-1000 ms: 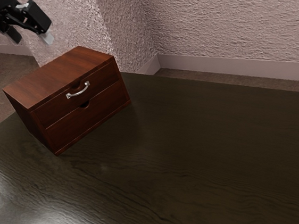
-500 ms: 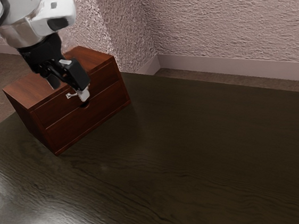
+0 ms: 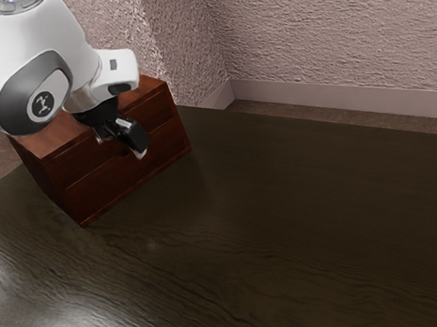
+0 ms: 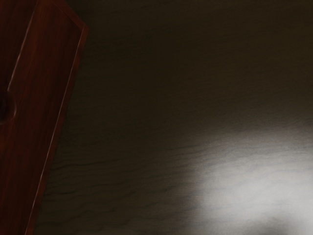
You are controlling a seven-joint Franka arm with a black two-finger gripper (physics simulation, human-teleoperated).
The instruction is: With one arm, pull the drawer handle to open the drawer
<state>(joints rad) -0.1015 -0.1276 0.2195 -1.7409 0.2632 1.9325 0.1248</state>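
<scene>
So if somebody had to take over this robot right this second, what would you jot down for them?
Gripper: at the top drawer's front, where the handle sits; grip cannot be judged, handle hidden behind the hand.
Cabinet stands on the table, top drawer flush with the lower drawer, so shut.
Done: reach to the handle. Left: confirm the grip, pull the drawer out.

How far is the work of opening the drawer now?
Done: the approach. The pincer is at the front of the top drawer, hiding the handle. In hand: the grasp, though I cannot tell whether it holds the handle. Left: the whole pull. The drawer front looks flush with the cabinet, so nothing is open yet.
</scene>
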